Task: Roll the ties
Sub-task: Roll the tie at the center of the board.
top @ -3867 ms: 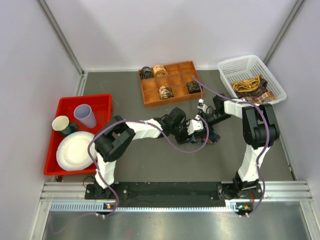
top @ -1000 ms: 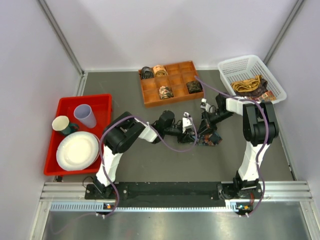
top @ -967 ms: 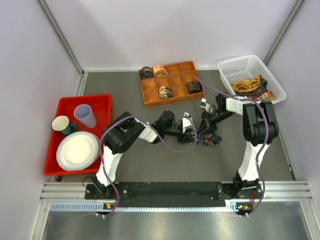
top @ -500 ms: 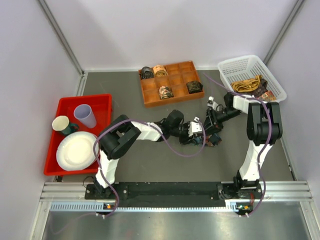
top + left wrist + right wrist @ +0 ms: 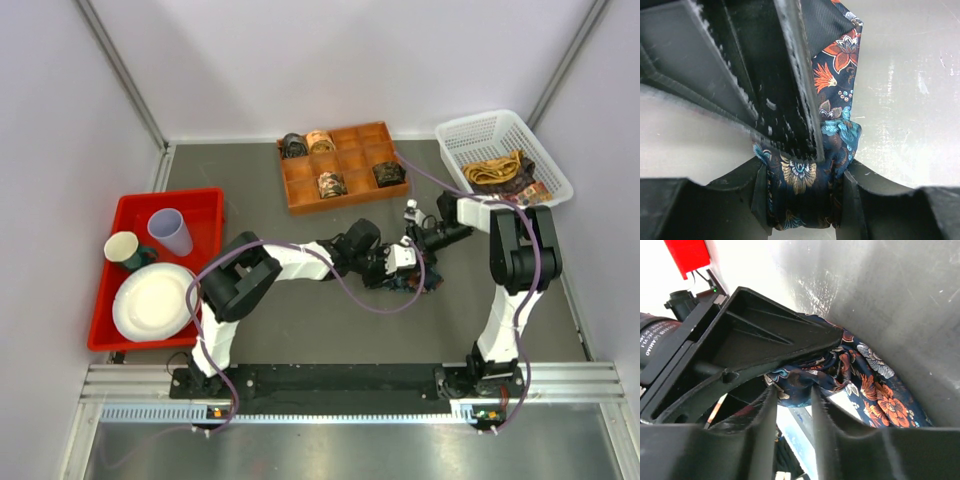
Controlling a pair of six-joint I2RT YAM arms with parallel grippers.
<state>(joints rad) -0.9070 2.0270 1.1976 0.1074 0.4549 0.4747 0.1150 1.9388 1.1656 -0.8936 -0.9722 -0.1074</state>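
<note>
Dark blue fabric necktie [image 5: 837, 70] printed with orange, tan and turquoise flowers lay bunched on the grey surface [image 5: 300, 320], right of centre, in front of the orange-brown wooden compartment tray [image 5: 355, 160] and between the two arms. The left gripper [image 5: 801, 192] had its jaws clamped on a rolled wad of the cloth. In the left wrist view, the free length ran from that wad up and to the right, away from the jaws, and left the picture at the top edge. The overhead view was too small to show which way it pointed on the surface. The right gripper [image 5: 792, 397] met the wad from the opposite side, its jaws a little apart with a fold of cloth at their tips; whether they pinched it could not be told. Four small rolled ties [image 5: 331, 184] sat in separate compartments of the tray. Loose gold and brown ties [image 5: 495, 170] lay heaped in the white plastic basket [image 5: 470, 130] at back right.
</note>
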